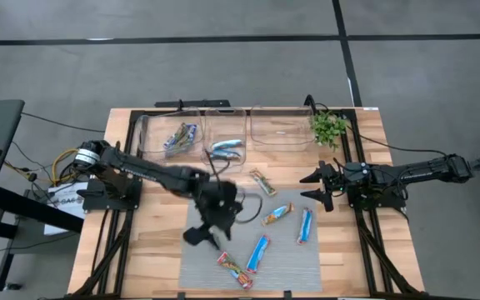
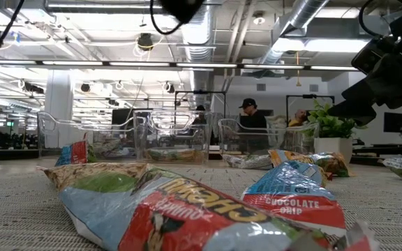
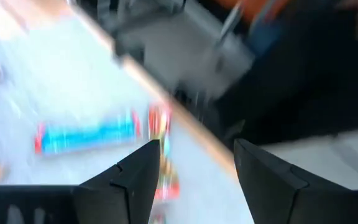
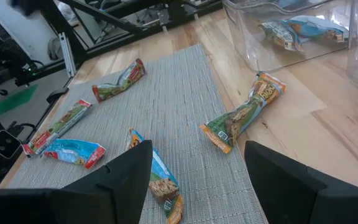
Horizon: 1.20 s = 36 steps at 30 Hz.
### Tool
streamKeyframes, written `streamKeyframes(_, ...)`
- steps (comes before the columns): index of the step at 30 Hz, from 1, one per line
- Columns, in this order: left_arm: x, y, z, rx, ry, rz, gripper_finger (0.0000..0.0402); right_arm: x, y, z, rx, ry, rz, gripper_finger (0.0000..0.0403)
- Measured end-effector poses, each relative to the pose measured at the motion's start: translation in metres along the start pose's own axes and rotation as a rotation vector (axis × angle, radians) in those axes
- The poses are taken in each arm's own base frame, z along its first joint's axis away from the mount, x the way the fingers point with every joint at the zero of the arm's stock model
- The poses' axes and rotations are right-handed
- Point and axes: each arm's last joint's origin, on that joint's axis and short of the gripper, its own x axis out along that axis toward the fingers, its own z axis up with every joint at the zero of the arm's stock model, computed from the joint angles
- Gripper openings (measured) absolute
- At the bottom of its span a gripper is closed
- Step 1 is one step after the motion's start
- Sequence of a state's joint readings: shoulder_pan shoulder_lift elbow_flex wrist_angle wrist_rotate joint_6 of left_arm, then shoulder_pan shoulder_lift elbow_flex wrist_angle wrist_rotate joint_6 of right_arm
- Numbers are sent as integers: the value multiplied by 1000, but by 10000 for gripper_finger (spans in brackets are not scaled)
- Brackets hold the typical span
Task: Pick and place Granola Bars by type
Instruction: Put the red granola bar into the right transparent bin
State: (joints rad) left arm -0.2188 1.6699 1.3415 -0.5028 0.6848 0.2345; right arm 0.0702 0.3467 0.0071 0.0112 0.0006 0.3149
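Six Granola Bars lie loose in front of me: one on the bare wood of the table (image 1: 152, 250) near the bins (image 1: 262, 182), and five on the grey mat (image 1: 198, 267), namely an orange-green one at its upper edge (image 1: 277, 214), a blue one toward the right side (image 1: 305, 226), another blue one lower down (image 1: 258, 252), a red-striped one beside it near the front edge (image 1: 235, 270) and a red-green one beneath my left gripper. More bars already sit in two of the clear bins, the left bin (image 1: 179, 137) and the middle bin (image 1: 227, 148); I see no bar in the right bin (image 1: 279, 127). My left gripper (image 1: 212, 229) hangs over the mat's left part, fingers spread apart with nothing between them. My right gripper (image 1: 319, 187) waits off to the right, beside the potted plant (image 1: 329, 127), jaws wide and empty.
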Motion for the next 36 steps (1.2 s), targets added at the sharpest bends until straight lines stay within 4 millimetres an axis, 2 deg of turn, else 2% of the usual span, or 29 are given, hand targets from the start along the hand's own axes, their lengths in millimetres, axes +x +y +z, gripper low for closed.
streamKeyframes(6, 23, -36, -25, 122, 363, 122, 198, 0, 0, 0, 0, 0, 0, 249)
streamKeyframes(14, 44, -54, -56, 127, 564, 265, 198, 0, 0, 0, 0, 0, 0, 249)
streamKeyframes(20, 47, -54, -68, 178, 655, 410, 198, 0, 0, 0, 0, 0, 0, 249)
streamKeyframes(27, 49, -54, -69, 185, 642, 380, 198, 0, 0, 0, 0, 0, 0, 249)
streamKeyframes(32, 63, -47, -83, 225, 626, 364, 198, 0, 0, 0, 0, 1, 0, 249)
streamKeyframes(36, 75, -38, -96, 255, 622, 459, 198, 0, 0, 0, 0, -1, 0, 249)
